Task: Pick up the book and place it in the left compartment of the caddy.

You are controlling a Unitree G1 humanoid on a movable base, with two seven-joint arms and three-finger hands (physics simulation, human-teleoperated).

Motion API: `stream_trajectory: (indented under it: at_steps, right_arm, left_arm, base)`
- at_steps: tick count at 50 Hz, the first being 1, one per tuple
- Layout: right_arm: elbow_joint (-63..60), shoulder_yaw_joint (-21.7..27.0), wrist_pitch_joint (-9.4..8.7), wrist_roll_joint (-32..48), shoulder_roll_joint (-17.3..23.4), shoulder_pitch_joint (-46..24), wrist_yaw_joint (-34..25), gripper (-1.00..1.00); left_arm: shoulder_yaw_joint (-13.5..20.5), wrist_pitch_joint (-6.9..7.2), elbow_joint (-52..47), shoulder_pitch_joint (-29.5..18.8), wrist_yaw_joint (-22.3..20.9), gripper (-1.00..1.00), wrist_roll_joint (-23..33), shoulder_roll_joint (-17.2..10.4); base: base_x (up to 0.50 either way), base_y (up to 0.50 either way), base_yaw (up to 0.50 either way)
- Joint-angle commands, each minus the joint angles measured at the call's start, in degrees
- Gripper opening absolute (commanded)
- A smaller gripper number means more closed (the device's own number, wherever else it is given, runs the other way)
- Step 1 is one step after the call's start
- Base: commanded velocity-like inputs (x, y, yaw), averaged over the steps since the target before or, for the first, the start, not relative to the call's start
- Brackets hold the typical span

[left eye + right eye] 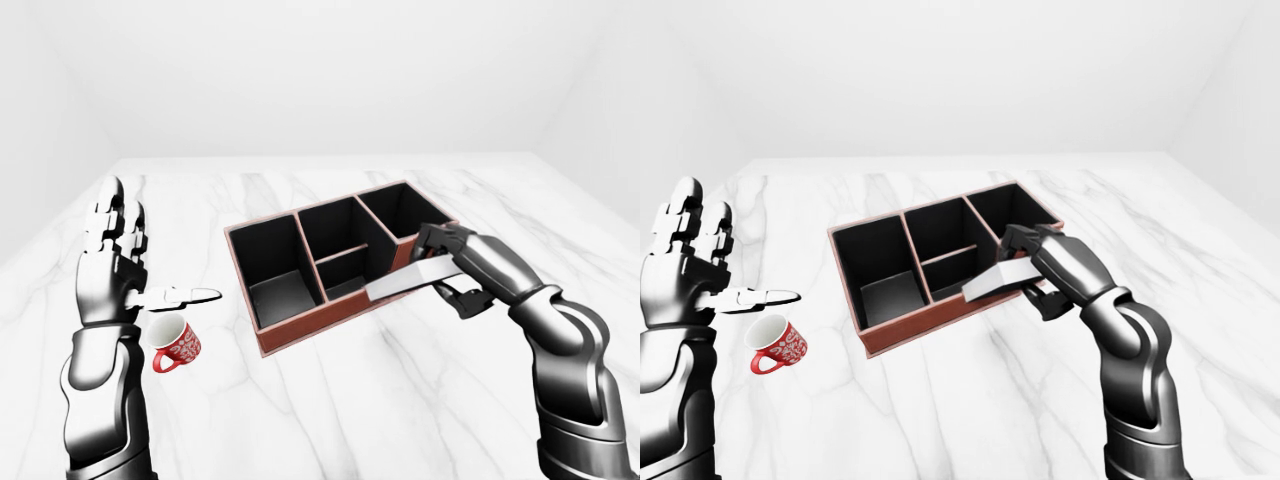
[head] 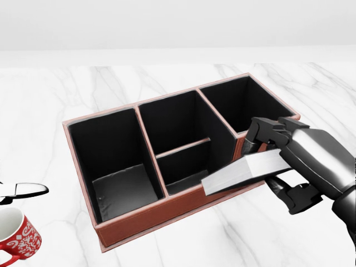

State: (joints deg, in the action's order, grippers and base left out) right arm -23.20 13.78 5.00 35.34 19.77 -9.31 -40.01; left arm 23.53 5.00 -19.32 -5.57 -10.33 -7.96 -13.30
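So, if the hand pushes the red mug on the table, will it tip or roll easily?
The red mug already lies on its side, so it wouldn't tip over. If pushed, its round body could roll, though the handle should stop it. It looks rigid, perhaps ceramic and breakable.
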Motion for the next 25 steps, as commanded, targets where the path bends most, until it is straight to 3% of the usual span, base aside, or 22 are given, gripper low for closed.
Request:
stream_trajectory:
  at_steps: [1, 25]
  right_arm:
    - [-4.41, -0.77, 0.00, -2.35, -0.89, -0.95, 0.01, -1.00]
    - [-12.78, -1.90, 0.00, -4.18, -3.87, 3.35, 0.01, -1.00]
  left_arm:
    - [0.29, 0.00, 0.07, 0.19, -0.03, 1.00, -0.18, -0.03]
    - [0.27, 0.00, -0.09, 0.15, -0.06, 1.00, -0.33, -0.04]
  base:
    - [0.00, 0.00, 0.00]
    - [0.00, 0.00, 0.00]
